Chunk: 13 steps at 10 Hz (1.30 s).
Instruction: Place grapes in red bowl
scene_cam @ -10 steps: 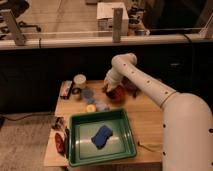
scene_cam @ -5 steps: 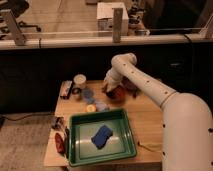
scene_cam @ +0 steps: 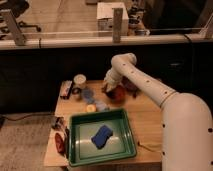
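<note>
The red bowl (scene_cam: 120, 94) is small, round and dark red, and it stands at the back middle of the wooden table (scene_cam: 145, 120). My white arm reaches down from the right, and its gripper (scene_cam: 108, 90) hangs at the bowl's left rim, shut. No grapes show in this view; whether the gripper hides them I cannot tell. I also cannot tell whether anything is held between the fingers.
A large green tray (scene_cam: 80, 145) with a blue sponge (scene_cam: 102, 136) fills the table's front. Left of the bowl are two pale blue lids (scene_cam: 88, 95), a yellow piece (scene_cam: 90, 108), a white cup (scene_cam: 79, 80) and a dark can (scene_cam: 76, 91). A red object (scene_cam: 61, 142) lies at the left edge.
The arm and gripper have stayed almost where they were beside the red bowl. Nothing on the table has visibly moved.
</note>
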Motion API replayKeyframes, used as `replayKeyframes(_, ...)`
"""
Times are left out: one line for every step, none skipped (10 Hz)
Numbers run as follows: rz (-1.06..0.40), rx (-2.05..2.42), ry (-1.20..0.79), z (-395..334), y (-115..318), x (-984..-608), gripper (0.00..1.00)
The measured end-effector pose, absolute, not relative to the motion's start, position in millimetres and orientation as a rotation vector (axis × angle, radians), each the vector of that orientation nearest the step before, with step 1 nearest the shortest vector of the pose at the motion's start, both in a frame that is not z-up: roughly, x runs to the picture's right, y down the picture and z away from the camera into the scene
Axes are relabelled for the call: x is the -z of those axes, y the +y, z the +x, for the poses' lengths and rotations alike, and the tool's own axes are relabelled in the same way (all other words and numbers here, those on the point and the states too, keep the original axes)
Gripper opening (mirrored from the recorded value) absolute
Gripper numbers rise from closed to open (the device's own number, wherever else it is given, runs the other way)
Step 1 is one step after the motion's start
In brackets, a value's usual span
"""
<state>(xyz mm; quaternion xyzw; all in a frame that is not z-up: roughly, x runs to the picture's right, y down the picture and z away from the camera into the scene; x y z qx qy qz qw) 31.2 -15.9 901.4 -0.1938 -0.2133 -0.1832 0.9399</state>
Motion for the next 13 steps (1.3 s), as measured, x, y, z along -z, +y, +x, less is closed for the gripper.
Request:
replayKeyframes(-0.396,0.376,-0.437,31.1,-15.8,-901.4,0.18)
replayKeyframes(-0.395,0.378,-0.438,31.1,-16.0,-901.1,0.18)
replayKeyframes(-0.395,0.38,-0.439,30.6,-15.9,-900.9,0.18)
replayKeyframes(-0.395,0.382,-0.441,30.3,-15.3,-901.0,0.18)
replayKeyframes(-0.395,0.384,-0.442,30.3,-15.4,-900.9,0.18)
replayKeyframes(-0.395,0.385,-0.442,30.3,-15.4,-900.9,0.18)
replayKeyframes(-0.394,0.388,-0.444,30.0,-15.5,-900.8,0.18)
replayKeyframes(-0.394,0.389,-0.445,29.7,-15.6,-900.7,0.18)
replayKeyframes(-0.394,0.391,-0.445,29.5,-15.6,-900.6,0.18)
replayKeyframes(-0.396,0.393,-0.448,28.8,-14.5,-901.0,0.18)
replayKeyframes(-0.395,0.395,-0.449,28.4,-14.9,-900.7,0.18)
replayKeyframes(-0.395,0.396,-0.45,28.1,-14.9,-900.7,0.18)
replayKeyframes(-0.394,0.399,-0.451,28.5,-15.2,-900.5,0.18)
